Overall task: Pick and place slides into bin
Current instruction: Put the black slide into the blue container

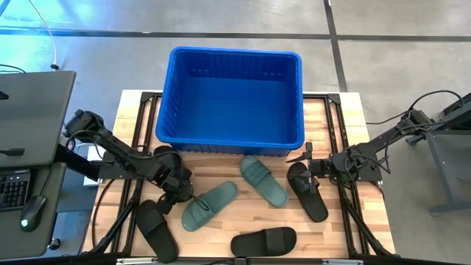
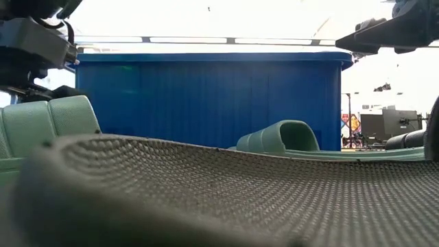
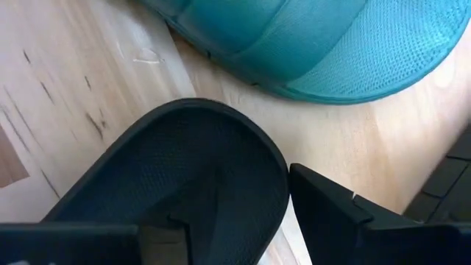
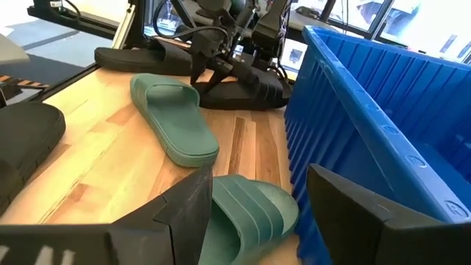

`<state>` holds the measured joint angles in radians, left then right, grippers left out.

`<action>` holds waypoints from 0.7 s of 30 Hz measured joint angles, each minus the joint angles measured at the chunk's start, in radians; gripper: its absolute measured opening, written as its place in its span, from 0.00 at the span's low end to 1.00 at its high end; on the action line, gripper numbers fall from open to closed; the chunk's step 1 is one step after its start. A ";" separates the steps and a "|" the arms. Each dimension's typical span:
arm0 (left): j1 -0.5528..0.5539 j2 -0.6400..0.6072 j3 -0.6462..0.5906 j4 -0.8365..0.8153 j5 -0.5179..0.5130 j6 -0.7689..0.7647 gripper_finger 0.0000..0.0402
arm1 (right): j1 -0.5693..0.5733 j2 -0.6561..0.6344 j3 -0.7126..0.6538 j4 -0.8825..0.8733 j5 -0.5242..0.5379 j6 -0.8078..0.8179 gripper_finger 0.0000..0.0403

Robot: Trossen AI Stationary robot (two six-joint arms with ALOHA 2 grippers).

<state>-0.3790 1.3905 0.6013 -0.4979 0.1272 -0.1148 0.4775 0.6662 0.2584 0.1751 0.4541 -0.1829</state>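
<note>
The bin [image 1: 235,96], bright blue and by far the biggest thing on the table [image 1: 346,243], filled the upper centre of the high view and looked empty, so by my reading no slide had gone in yet. Below it the slides lay loose on the wood: one green slide [image 1: 210,205] at centre left, a second green slide [image 1: 263,179] angled just under the bin's near wall, a black slide [image 1: 307,191] right of that, another black slide [image 1: 264,241] at bottom centre, and a black one [image 1: 157,230] at lower left. A further black slide [image 1: 179,184] sat under the left arm at left of centre. The left gripper [image 3: 287,199] was down on that slide, its fingers spread either side of the sole's rim in the left wrist view, probably lined up to pinch it. The green slide lying close alongside left little room there. The right gripper [image 4: 257,206] hovered at the right of the high view, near the bin's lower right corner, fingers wide apart and holding nothing, pointed at the second green slide beside the blue wall. That wall stood close enough to crowd a grasp.
</note>
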 joint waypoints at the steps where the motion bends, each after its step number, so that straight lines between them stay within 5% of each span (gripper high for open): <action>1: 0.000 0.007 0.000 0.005 0.001 -0.002 0.39 | 0.000 0.000 0.000 -0.003 0.000 0.000 0.53; 10: -0.002 0.015 0.088 -0.120 0.015 -0.005 0.39 | 0.000 0.000 0.000 -0.015 0.000 0.000 0.51; 21: -0.009 0.100 0.101 -0.071 0.044 -0.032 0.39 | 0.000 0.000 0.000 -0.036 0.000 0.000 0.51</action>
<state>-0.3882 1.4907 0.7019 -0.5694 0.1708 -0.1467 0.4774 0.6662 0.2584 0.1388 0.4541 -0.1829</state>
